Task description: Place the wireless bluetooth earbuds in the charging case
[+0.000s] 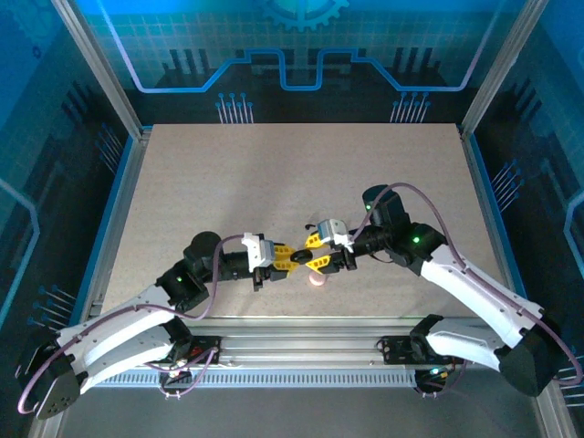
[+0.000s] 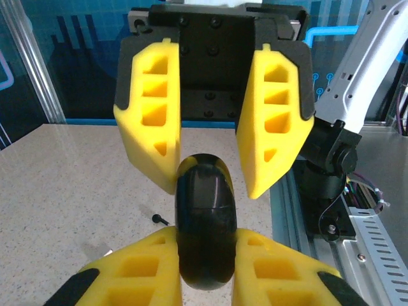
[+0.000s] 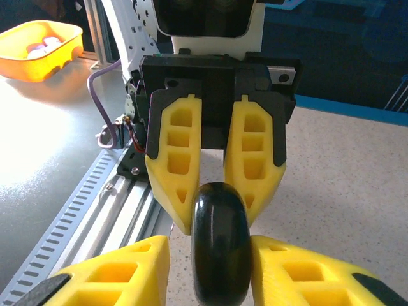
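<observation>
While both arms meet over the near middle of the worktop [image 1: 182, 182], a black charging case [image 2: 204, 210] is held between them, standing on edge. The left fingers [image 2: 143, 271] are pressed against its two flat sides, pinching it. The right fingers [image 3: 306, 274] face them from the opposite side and stand spread, one on each side of the case. In the right wrist view a clear gap shows between the case and one finger. The other sits right beside it, and I cannot tell whether it touches. A thin seam shows across the case.

One black earbud [image 2: 159, 218] with a short stem lies on the worktop to one side of the case, apart from it. From above, a small pale pink piece [image 1: 317, 280] lies on the worktop just beside the meeting fingers, too small to tell whether it is an earbud or a case. Off the worktop, an orange bowl [image 3: 48, 67] holds a few pale bits, too blurred to name.
</observation>
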Robot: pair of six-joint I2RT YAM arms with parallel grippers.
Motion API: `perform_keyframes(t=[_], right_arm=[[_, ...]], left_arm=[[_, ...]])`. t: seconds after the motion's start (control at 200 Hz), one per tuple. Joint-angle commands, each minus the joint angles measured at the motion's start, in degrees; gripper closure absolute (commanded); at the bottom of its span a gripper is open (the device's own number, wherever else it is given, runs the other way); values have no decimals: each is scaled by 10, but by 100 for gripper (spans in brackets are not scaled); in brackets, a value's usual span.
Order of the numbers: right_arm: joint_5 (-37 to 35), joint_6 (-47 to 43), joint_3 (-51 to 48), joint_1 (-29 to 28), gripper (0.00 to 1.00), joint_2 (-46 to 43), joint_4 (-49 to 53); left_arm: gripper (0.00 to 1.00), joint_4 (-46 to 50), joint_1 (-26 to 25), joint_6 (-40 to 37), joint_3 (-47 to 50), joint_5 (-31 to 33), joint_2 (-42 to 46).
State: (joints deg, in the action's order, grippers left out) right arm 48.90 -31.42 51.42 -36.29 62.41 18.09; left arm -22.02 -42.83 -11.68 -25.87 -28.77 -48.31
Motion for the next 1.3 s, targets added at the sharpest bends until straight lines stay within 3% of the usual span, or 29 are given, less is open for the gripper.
perform_keyframes(t=[0.0, 0.18, 0.295, 0.405, 0.535, 0.645, 1.296], right_arm=[[36, 2, 16, 5, 68, 7, 7], [32, -14, 24, 6, 85, 8, 34], [-4, -50, 46, 5, 85, 8, 99], [-77, -91, 76, -5, 85, 10, 174], [-167, -130, 100, -34, 85, 17, 230], [-190, -145, 119, -50, 85, 30, 257], [-153, -140, 149, -82, 85, 93, 241]], left_arm=[[81, -43, -3, 19, 9, -13, 8], [77, -42, -3, 19, 10, -11, 6], [55, 3, -3, -9, 1, 0, 6], [48, 91, -3, -55, -23, 15, 2], [46, 135, -4, -84, -37, 25, -8], [45, 128, -6, -86, -37, 24, -19], [48, 113, -13, -77, -42, -2, -34]])
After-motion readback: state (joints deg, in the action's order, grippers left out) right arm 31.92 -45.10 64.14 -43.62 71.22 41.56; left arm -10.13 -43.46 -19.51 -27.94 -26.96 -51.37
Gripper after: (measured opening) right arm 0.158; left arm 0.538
